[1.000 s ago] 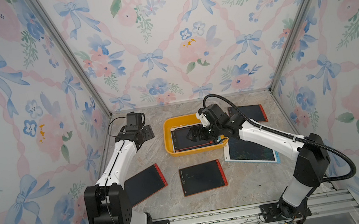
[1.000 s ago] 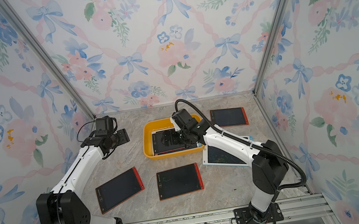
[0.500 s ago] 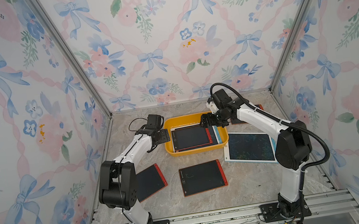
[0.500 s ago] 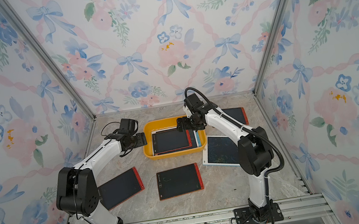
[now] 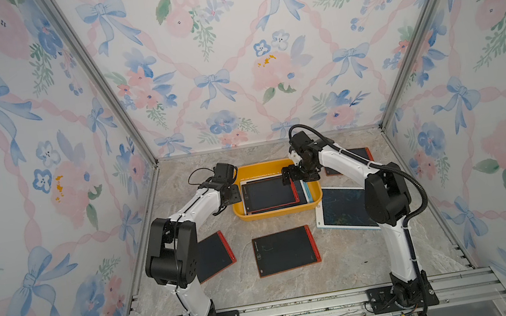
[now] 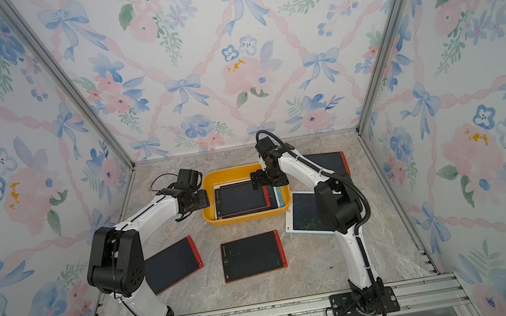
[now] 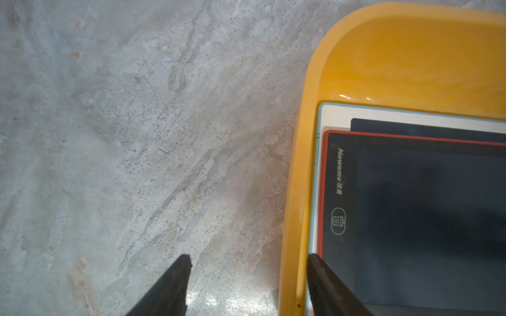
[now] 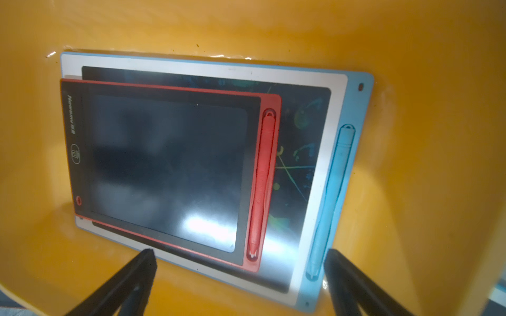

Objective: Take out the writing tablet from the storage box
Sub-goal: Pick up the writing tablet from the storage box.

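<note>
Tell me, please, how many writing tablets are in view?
6. Two stacked in the storage box: red one over blue one. Four on the table: front left, front centre, beside the box, back right. Others may hide beneath.

Reaching forward with the left arm (image 5: pixel 198 202) and the right arm (image 5: pixel 345 164), both bending at the elbow. Holding the left gripper (image 7: pixel 247 260) low, fingers standing apart. Pointing the right gripper (image 8: pixel 238 254) down, fingers standing very wide apart.
</note>
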Robot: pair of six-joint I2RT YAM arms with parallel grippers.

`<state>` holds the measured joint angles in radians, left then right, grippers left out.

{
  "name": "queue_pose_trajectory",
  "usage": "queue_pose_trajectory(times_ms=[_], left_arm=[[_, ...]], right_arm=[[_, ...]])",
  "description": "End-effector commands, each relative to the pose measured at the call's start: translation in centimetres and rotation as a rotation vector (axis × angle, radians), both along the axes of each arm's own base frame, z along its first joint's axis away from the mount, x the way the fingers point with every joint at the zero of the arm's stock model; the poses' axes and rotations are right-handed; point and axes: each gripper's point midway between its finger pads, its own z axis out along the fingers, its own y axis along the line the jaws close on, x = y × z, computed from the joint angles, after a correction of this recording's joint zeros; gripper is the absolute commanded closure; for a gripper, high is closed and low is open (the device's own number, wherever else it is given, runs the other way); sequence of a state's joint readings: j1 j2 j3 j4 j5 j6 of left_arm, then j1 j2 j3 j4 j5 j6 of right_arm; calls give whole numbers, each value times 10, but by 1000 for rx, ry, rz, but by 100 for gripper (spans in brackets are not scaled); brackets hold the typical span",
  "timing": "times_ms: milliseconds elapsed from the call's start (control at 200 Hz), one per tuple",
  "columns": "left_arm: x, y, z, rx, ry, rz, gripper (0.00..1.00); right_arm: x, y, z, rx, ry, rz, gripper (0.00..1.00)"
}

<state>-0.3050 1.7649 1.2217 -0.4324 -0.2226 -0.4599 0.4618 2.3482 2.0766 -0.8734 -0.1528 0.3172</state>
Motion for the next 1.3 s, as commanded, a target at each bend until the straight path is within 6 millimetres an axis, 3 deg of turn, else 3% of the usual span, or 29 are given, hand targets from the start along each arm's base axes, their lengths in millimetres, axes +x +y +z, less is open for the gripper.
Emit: queue_pose_trajectory(times_ms=[0, 390, 650, 895, 1290], left_arm=[[7, -2, 1, 8, -16, 14, 38], [7, -5, -3, 11, -12, 7, 71], [7, -5, -5, 16, -8, 7, 90], [8, -5, -3, 23, -15, 6, 97], [11, -3, 7, 82, -32, -71, 100]], right_arm=[[-6, 1, -18, -26, 55, 29, 0], [-16, 9, -49, 2, 129, 59, 11], [-23, 23, -56, 67, 151, 80, 13], [-31, 40, -58, 120, 164, 115, 15], [-35, 59, -48, 244, 181, 119, 16]])
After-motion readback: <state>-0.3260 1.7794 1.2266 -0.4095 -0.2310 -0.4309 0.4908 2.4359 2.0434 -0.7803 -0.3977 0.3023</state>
